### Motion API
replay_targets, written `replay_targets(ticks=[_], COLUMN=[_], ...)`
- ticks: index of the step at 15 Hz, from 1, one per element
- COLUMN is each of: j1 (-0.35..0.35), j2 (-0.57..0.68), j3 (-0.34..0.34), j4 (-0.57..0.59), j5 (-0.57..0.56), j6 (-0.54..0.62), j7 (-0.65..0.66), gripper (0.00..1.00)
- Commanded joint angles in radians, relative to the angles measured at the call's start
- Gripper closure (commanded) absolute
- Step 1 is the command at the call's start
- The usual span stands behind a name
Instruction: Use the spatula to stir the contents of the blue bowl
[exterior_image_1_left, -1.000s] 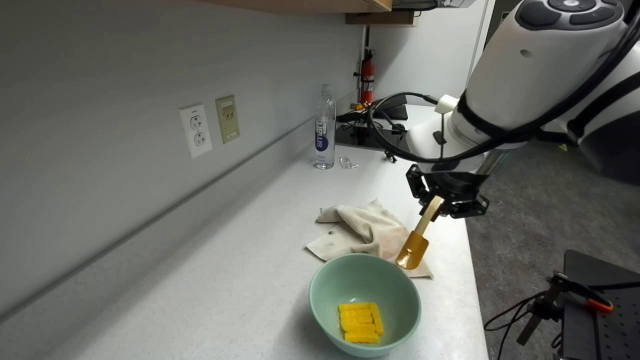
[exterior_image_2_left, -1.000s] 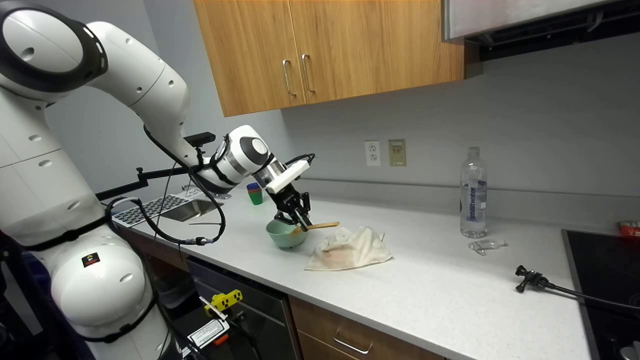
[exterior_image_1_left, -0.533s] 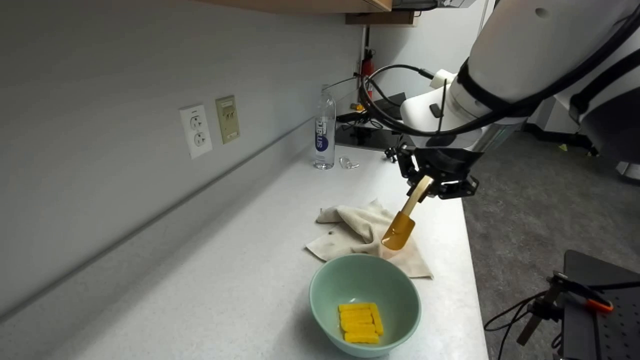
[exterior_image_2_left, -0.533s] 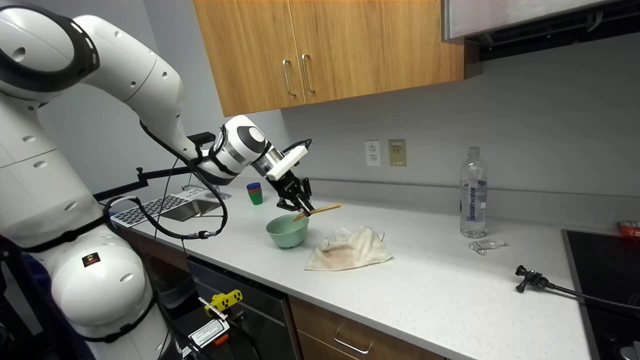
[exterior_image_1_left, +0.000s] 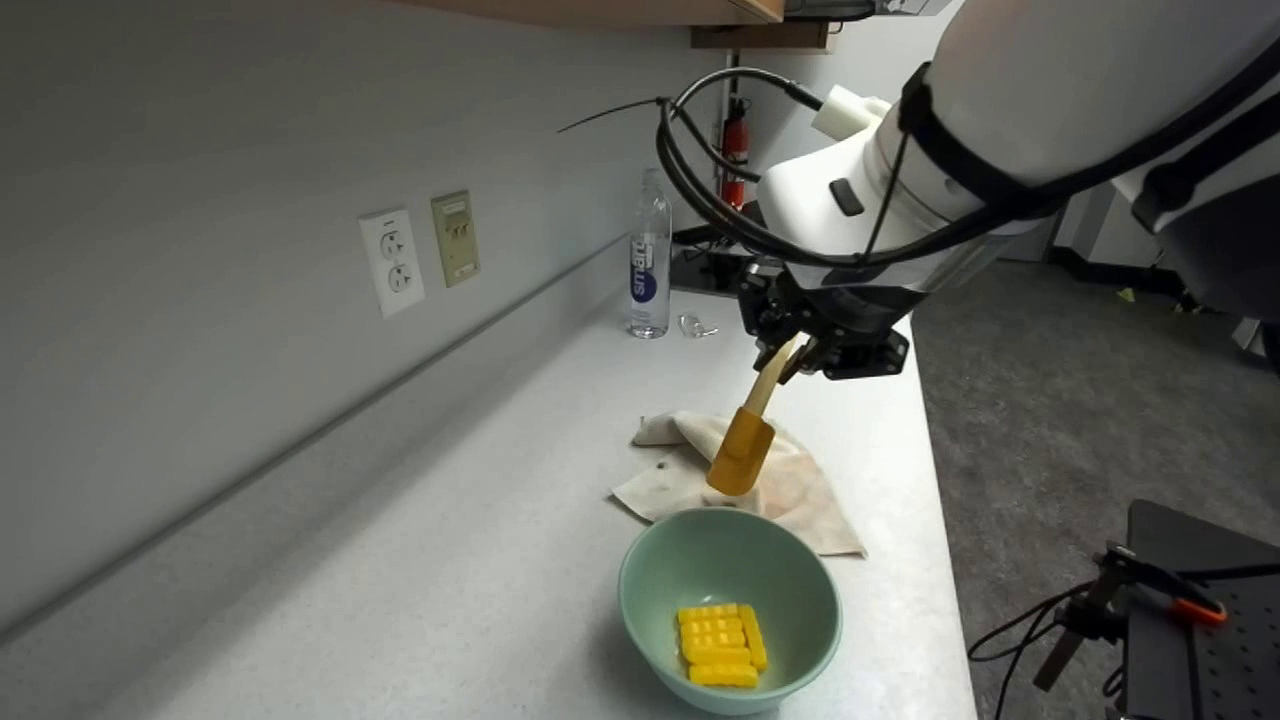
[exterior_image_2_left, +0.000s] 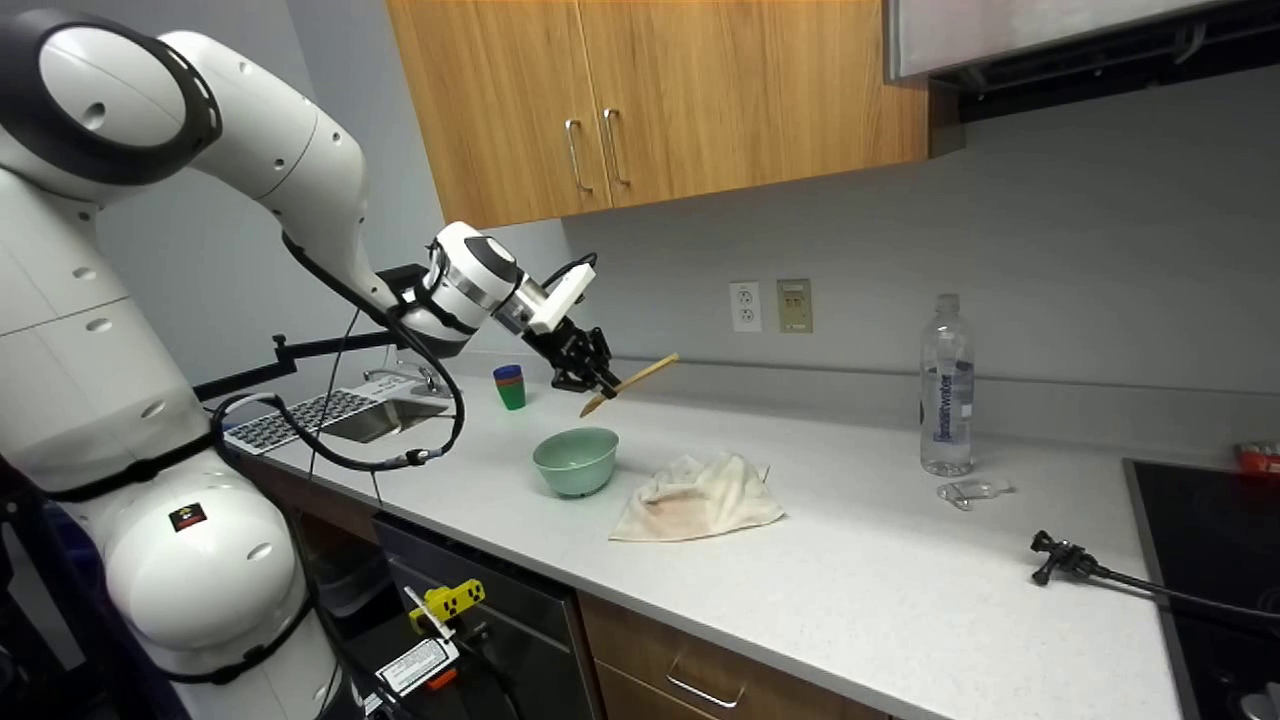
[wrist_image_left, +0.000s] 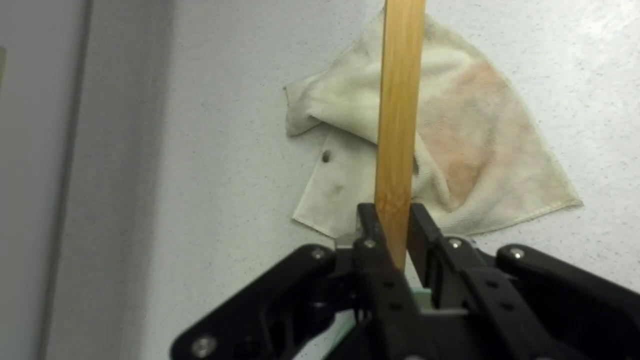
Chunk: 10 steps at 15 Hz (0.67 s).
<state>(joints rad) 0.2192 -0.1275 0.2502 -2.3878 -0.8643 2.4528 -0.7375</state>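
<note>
A: How far along is the stirring?

B: I'd judge this is the step just ahead of it. The spatula (exterior_image_1_left: 755, 417) is up in the air, out of the blue bowl (exterior_image_1_left: 730, 555), its blade (exterior_image_1_left: 740, 460) tilted down toward the near side. Nothing is being stirred at this moment.

A: Is the grip sound?

B: It looks so. The hand (wrist_image_left: 393, 215) is clamped on the flat handle (wrist_image_left: 397, 125), its 2 fingers (wrist_image_left: 367, 220) pressing from left and right, and in the wrist view the handle juts past them over the cloth (wrist_image_left: 475, 125).

A: And the bowl?

B: It's pale green, really, and stands upright on the table (exterior_image_1_left: 450, 580), near in an exterior view, with the cloth just beyond. Yellow pieces (exterior_image_1_left: 715, 645) lie on its bottom, packed side by side, with 1 of them set across the right end. That order makes me think they are unstirred.

A: So what does the next move ask for?

B: Bring the blade over the bowl, if it isn't there already; I can't tell how it lines up with the rim. Then lower it inside the wall and sweep it through the pieces, pressing gently. The handle could pivot between the fingers if the blade catches, and the bowl may slide, since nothing I see steadies it.
</note>
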Motion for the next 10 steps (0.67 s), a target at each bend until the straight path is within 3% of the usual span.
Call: replay_targets(ticks=[1, 6, 7, 10], j1=[0.017, 0.024, 0.053, 0.075], j2=[0.038, 0.064, 0.131, 0.185], j3=[-0.001, -0.004, 0.035, 0.056], j4=[0.048, 0.064, 0.113, 0.149], j5=[-0.034, -0.009, -0.015, -0.001], j6=[-0.008, 0.019, -0.010, 0.007], j7=[-0.024, -0.065, 0.001, 0.017], gripper=[0.95, 0.95, 0.95, 0.95])
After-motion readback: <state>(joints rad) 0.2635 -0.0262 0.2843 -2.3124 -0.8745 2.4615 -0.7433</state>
